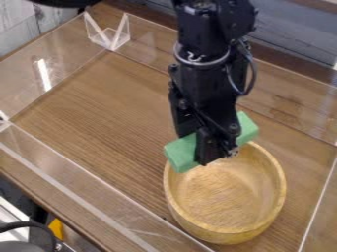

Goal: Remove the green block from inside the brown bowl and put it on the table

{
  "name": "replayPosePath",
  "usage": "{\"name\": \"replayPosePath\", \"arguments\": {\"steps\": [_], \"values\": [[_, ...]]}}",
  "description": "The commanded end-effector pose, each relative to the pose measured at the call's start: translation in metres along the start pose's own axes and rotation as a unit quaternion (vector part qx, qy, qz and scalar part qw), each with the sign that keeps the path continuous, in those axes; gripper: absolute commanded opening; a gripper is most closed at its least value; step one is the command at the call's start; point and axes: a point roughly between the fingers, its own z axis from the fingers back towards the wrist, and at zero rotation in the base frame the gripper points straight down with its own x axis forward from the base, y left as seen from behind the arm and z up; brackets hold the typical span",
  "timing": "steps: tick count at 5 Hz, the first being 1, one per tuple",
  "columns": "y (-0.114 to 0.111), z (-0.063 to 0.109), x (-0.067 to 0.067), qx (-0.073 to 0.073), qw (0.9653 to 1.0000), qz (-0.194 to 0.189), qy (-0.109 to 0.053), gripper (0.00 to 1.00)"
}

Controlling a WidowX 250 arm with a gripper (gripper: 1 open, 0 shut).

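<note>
My black gripper (210, 148) hangs from above, shut on the green block (245, 128). The bright-green bar sticks out on both sides of the fingers, lifted just above the far-left rim of the brown bowl (257, 202). The light wooden bowl sits at the near right of the table (105, 108) and its inside shows only bare wood grain. The block's middle is hidden behind the fingers.
Clear acrylic walls (59, 167) run along the table's edges. A small clear triangular stand (108, 32) sits at the far left corner. Bare wood-grain tabletop stretches left of the bowl and behind the arm.
</note>
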Motion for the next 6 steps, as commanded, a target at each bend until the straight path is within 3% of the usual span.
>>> {"name": "replayPosePath", "arguments": {"steps": [1,6], "values": [[-0.0030,0.0085,0.0022,0.006,0.9999,-0.002,-0.015,0.00],[-0.0086,0.0134,-0.0019,0.005,0.9997,0.019,-0.015,0.00]]}}
